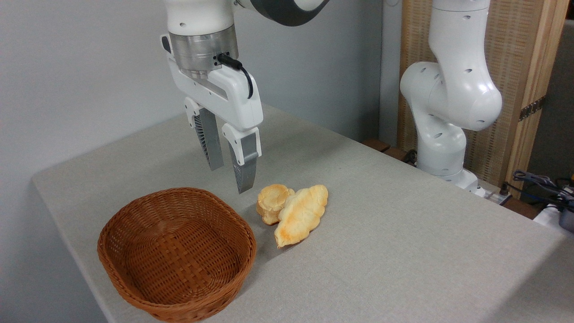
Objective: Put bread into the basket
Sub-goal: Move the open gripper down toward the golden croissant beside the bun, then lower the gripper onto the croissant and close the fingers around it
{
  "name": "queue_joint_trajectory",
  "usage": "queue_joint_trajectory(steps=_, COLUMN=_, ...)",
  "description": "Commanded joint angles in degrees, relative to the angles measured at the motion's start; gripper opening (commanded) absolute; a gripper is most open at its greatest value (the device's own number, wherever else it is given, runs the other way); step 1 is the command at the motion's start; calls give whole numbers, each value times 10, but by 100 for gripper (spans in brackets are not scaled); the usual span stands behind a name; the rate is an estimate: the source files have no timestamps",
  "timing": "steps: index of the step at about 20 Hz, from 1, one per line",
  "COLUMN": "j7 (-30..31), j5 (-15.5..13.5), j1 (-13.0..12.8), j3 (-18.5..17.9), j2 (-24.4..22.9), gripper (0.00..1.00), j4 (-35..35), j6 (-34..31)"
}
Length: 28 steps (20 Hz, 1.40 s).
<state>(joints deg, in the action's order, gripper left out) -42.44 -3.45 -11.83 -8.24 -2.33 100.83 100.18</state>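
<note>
The bread (301, 215) is a long croissant-shaped roll, pale yellow with toasted orange ridges, lying on the grey table right of centre. The basket (134, 233) is an oval reddish-brown wicker one at the lower left, with nothing in it. My gripper (231, 179) hangs open above the table between the basket's far rim and the bread, fingers pointing down and holding nothing. Its tips are up and to the left of the bread, apart from it.
A small round flower-shaped bun (271, 202) touches the bread's left side. The arm's white base (444, 134) stands at the table's far right edge. Cables (538, 184) lie at the right. The table (403, 251) drops away at the left and front.
</note>
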Motion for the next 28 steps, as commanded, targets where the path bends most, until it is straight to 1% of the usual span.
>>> queue_joint_trajectory(steps=1, j7=-2, j5=-2, j1=-1, j3=-6, j2=0, gripper=100, j4=0, j6=-8)
queue_joint_trajectory(steps=11, j7=1, j5=-2, j1=-1, j3=-6, j2=0, gripper=100, j4=1, j6=-9)
queue_joint_trajectory(steps=20, j7=3, j5=-2, j1=0, j3=-7, j2=0, gripper=100, j4=7, j6=-36)
queue_joint_trajectory(steps=28, j7=-2, j5=-1, j1=0, j3=-15, j2=-21, gripper=100, j4=67, j6=-31)
